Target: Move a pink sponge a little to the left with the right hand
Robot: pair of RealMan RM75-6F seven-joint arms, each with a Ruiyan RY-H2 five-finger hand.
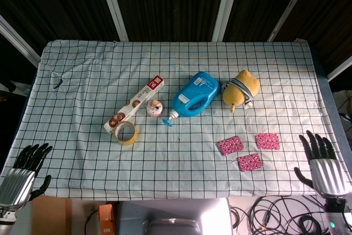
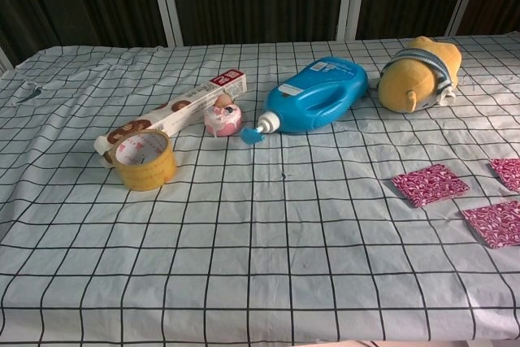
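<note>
Right hand (image 1: 324,164) over the counter's near right corner, fingers spread, palm empty; touching nothing. Well apart from all three pink sponges. Absent from chest view.

Nearest sponge (image 1: 267,141) flat on the checked cloth (image 1: 181,108), toward the right side. Second sponge (image 1: 250,162) just below and left of it; third sponge (image 1: 230,145) further left. None touching another. In chest view: (image 2: 509,173) cut by the right border, (image 2: 494,223) partly cut, (image 2: 430,184) whole.

Step, as judged: reach already made, hand withdrawn and parked. Task names one sponge only, which of the three unclear. If a move is owed: reach in from the near right corner, flat press or pinch on one sponge, short slide left, stopping short of its neighbour.

Left hand (image 1: 23,169) at the lower left corner, off the cloth, fingers apart, holding nothing.

Elsewhere, mid-counter: blue bottle (image 1: 192,94), yellow plush (image 1: 240,88), long box (image 1: 135,104), tape roll (image 1: 127,132), small round item (image 1: 154,108) too small to identify.

Hidden: right forearm mostly below frame; sponge thickness unreadable from above.
</note>
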